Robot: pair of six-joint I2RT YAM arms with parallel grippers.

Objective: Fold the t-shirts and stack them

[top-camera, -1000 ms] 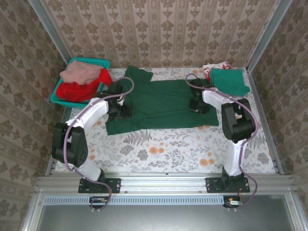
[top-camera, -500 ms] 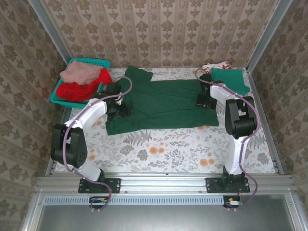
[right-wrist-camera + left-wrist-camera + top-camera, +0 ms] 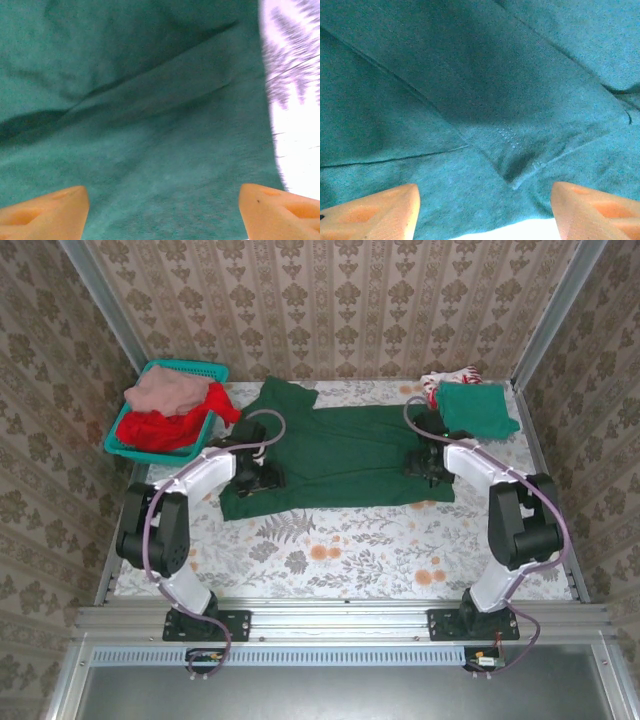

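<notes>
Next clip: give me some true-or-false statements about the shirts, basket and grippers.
1. The left gripper and right gripper are both over the dark green t-shirt. True.
2. The basket sits at the table's far right. False: it is at the far left.
3. The left gripper is shut on cloth. False: its fingers stand wide apart with nothing between them.
4. A folded teal-green shirt lies at the far right. True.
5. The pink shirt lies on the table. False: it is in the basket, on the red shirt.
</notes>
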